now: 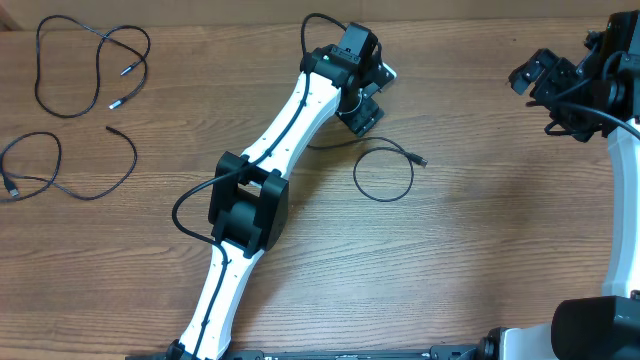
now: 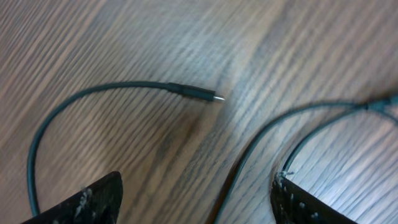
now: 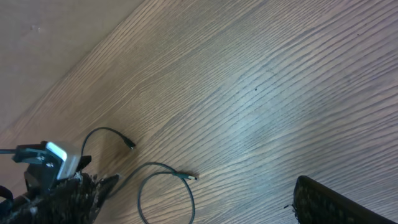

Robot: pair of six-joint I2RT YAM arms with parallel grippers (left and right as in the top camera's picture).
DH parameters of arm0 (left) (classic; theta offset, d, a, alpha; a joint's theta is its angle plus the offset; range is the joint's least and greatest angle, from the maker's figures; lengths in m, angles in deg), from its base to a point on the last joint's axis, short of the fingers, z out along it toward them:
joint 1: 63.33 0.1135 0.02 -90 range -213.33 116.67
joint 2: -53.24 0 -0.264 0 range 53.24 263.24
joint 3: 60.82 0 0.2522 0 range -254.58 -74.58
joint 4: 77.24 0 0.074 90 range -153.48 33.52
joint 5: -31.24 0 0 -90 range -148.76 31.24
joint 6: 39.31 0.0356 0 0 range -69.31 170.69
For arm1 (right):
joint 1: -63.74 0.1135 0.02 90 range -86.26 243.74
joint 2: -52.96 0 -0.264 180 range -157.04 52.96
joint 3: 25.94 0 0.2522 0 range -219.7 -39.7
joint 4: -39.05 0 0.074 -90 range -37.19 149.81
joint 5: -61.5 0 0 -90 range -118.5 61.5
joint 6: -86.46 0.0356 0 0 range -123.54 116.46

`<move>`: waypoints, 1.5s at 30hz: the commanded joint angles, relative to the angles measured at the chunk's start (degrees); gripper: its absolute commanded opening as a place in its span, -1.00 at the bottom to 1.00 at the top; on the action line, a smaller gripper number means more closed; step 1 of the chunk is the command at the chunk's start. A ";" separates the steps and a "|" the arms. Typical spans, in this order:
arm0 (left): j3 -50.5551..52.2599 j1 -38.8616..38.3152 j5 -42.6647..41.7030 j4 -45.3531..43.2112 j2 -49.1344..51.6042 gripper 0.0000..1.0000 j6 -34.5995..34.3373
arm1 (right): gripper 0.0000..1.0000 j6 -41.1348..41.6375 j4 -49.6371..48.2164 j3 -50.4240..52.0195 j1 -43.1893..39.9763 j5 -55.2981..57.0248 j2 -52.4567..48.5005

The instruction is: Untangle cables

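Cable loop (image 1: 355, 176) lies just beside the left tool (image 1: 374, 100) — it and the right tool (image 1: 532, 82) gape, empty.

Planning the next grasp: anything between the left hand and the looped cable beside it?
Nothing visible. The left hand hangs right over the cable, open, with only bare table around the strands.
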 commanded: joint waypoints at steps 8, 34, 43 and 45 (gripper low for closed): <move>0.33 -0.52 -1.99 -0.42 1.90 0.47 16.41 | 1.00 0.26 -0.33 -0.79 0.04 -0.26 0.11; 1.33 2.27 -7.61 0.22 7.21 0.18 17.33 | 1.00 0.26 -0.33 -0.79 0.04 -0.26 0.11; 7.15 0.74 -8.24 -0.02 7.21 0.12 24.28 | 1.00 0.26 -0.33 -0.79 0.04 -0.26 0.11; 8.48 0.63 -8.31 -0.55 7.21 -0.02 24.37 | 1.00 0.26 -0.33 -0.79 0.04 -0.26 0.11</move>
